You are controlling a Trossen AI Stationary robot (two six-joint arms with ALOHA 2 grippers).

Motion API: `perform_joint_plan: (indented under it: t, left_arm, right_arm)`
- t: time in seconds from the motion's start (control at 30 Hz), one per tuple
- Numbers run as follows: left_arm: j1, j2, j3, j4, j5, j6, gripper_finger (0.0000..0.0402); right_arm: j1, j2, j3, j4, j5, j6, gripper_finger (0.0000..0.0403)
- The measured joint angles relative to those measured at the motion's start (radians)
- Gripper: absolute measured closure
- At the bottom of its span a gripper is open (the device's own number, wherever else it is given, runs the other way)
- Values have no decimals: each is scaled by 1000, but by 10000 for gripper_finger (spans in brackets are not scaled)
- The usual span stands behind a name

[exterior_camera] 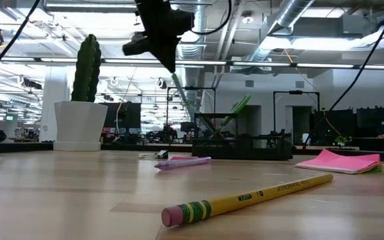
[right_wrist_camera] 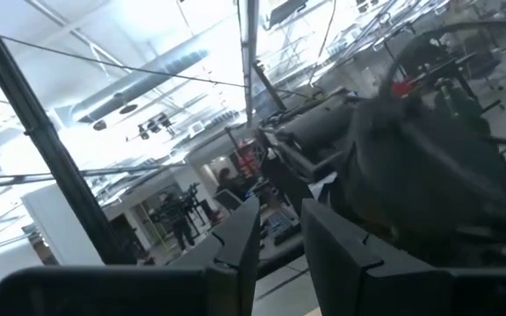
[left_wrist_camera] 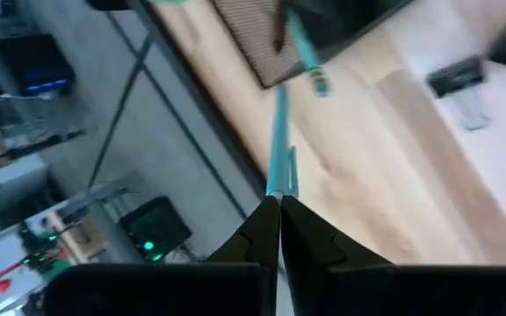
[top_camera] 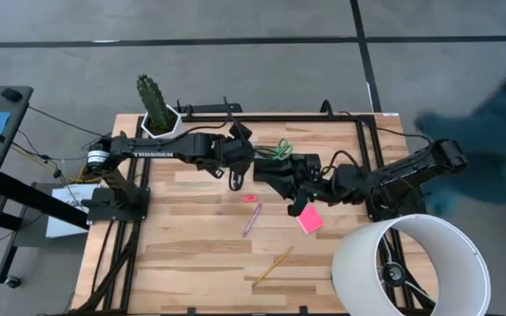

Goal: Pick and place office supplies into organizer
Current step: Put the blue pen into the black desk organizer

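The black mesh organizer [top_camera: 281, 167] stands mid-table with green-handled scissors [top_camera: 279, 149] sticking up out of it. My left gripper [left_wrist_camera: 279, 206] hangs above the table just left of it, shut on a teal pen [exterior_camera: 182, 93]. My right gripper [right_wrist_camera: 279, 250] is raised at the organizer's right side and tipped upward, open, with nothing between its fingers. On the wood lie a pink sticky-note pad [top_camera: 309, 220], a purple pen [top_camera: 251, 218], a pink eraser [top_camera: 249, 198] and a yellow pencil [exterior_camera: 245, 198]. My left gripper pinches the teal pen by its upper end [left_wrist_camera: 277, 180] between the two fingertips. The pen runs on along the fingers' line, slanting down and away toward the organizer. It is clear of the table. Whether its lower end [exterior_camera: 193, 115] touches the organizer I cannot tell.
A cactus in a white pot [top_camera: 156, 110] stands at the far left corner. A large white lampshade [top_camera: 407, 268] fills the near right corner. A black binder clip [left_wrist_camera: 457, 79] lies on the wood near the organizer. A person's blurred sleeve [top_camera: 490, 132] shows beyond the right edge.
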Motion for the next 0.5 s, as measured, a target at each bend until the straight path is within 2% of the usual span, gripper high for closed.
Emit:
perform_joint_plan:
  t: [0.07, 0.17, 0.23, 0.4, 0.5]
  left_arm:
    - [-1, -2, 1, 38, -17, 21, 401]
    - [-9, -6, 1, 58, -132, 47, 401]
    - [-8, -12, 1, 60, -164, 72, 401]
    - [-20, -7, 1, 44, -19, 58, 401]
    - [-38, -2, 1, 46, -14, 50, 401]
  right_arm:
    - [0, 0, 0, -1, 0, 0, 321]
    - [0, 0, 0, -14, 1, 0, 321]
    - [0, 0, -1, -17, 2, 0, 321]
    - [-9, 0, -1, -17, 2, 0, 321]
    - [-13, 0, -1, -21, 2, 0, 321]
